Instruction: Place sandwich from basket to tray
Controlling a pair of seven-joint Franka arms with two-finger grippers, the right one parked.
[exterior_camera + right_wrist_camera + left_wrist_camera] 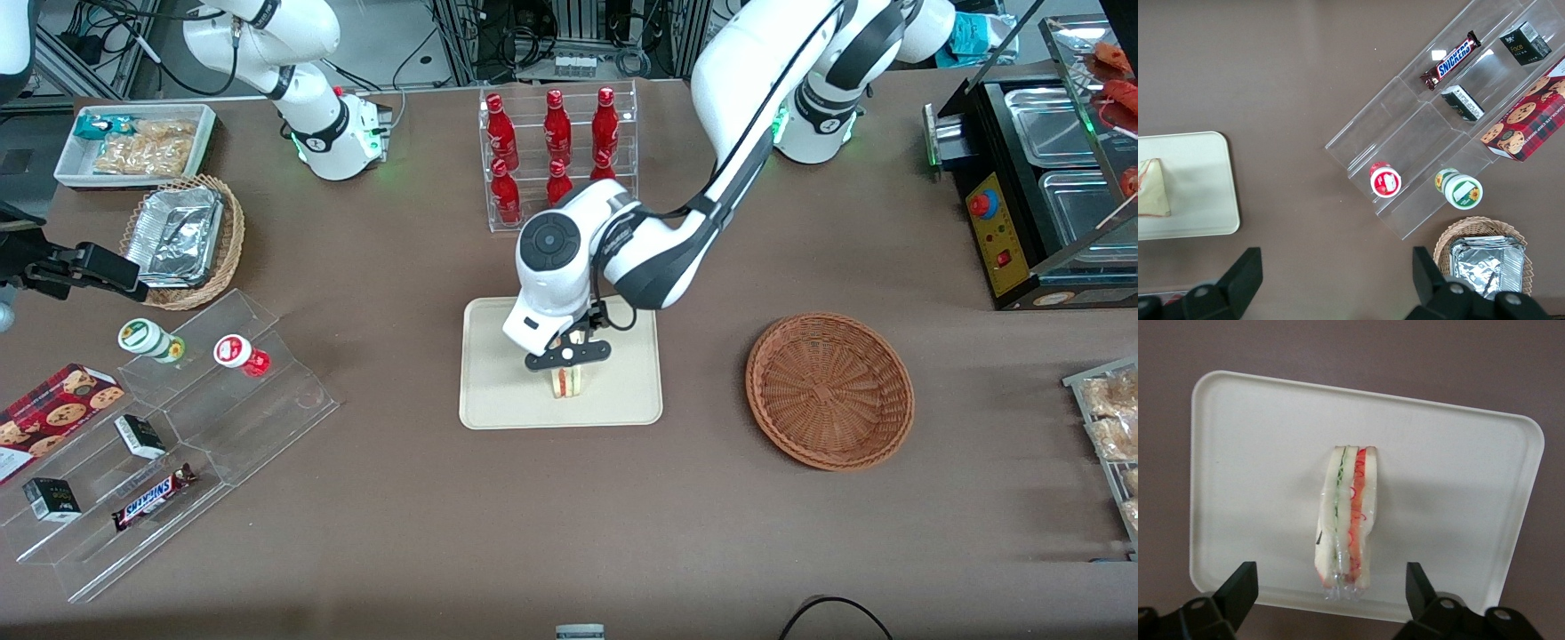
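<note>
Since sandwich [1346,520] is stood on tray [1238,453], drop-off step is judged done. End effector [566,357] is held spread above it, pinching nothing. Basket [829,389] is left bare. Lift-away is called for next.

Only 1 text reads clearly: "SNICKERS" in blue letters on the brown chocolate bar [1451,61], lying on the clear acrylic step stand [1425,127] toward the parked arm's end of the table; same word shows on the bar in the front view. Small dark box [1525,42] on the stand has white lettering, too small to read. Gripper [569,356] carries no readable marking.
</note>
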